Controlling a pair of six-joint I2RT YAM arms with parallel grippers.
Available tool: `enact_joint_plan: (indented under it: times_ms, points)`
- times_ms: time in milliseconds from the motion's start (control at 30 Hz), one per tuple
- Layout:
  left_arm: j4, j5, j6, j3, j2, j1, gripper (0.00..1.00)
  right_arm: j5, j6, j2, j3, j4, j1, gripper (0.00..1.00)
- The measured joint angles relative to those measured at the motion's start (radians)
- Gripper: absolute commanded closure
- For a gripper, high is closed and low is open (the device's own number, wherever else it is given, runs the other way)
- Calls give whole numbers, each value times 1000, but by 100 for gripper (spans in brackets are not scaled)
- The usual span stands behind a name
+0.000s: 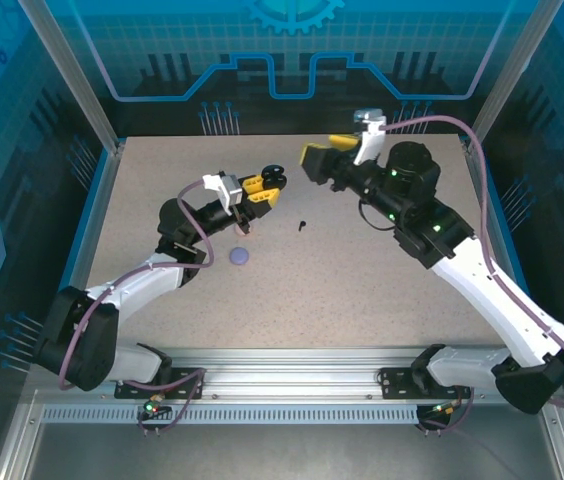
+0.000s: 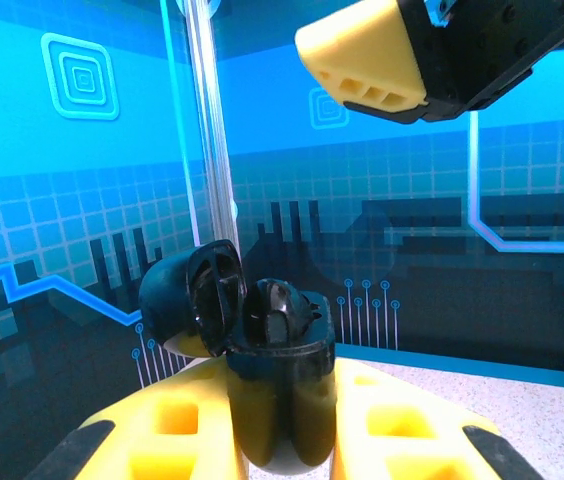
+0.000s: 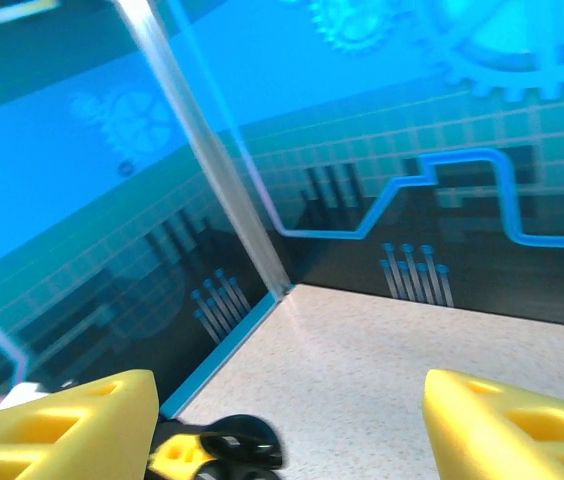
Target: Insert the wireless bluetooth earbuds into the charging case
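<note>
1. Speckled beige table (image 1: 362,300) boxed in by blue printed walls (image 1: 292,60), with a metal corner post (image 2: 207,130) at the far left corner.
2. Left gripper (image 1: 265,186): yellow fingers (image 2: 177,425) clenched on a black charging case (image 2: 280,400). The case is held upright and off the table, over the far half and left of middle.
3. Case lid (image 2: 187,298) is swung open on its hinge to the left in the left wrist view. There are dark shapes in the well, and I cannot tell whether an earbud sits there.
4. Right gripper (image 1: 327,152): released, fingers (image 3: 62,425) spread wide with nothing between them. It hovers near the far edge, just right of the case and above it. Its fingertip shows at the top of the left wrist view, apart from the lid.
5. Black earbud (image 1: 303,224) lies on the table near the middle, on the near side of both grippers and touching neither.
6. Lilac round case (image 1: 239,257) sits flat on the table left of middle, on the near side of the left gripper and well apart from the black earbud.
</note>
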Motion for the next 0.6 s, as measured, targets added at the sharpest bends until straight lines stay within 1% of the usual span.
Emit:
enact_joint_plan:
  times_ms: [100, 233, 400, 600]
  points:
    - [1, -3, 0, -3, 0, 0, 100, 27, 45, 2, -35, -29, -47, 29]
    - [9, -20, 4, -26, -6, 0, 100, 63, 93, 70, -59, -104, -75, 29]
    - [10, -44, 12, -46, -24, 0, 100, 98, 132, 213, -50, -198, -87, 30]
    - [17, -81, 31, -61, -36, 0, 100, 129, 187, 450, 75, -351, -87, 32]
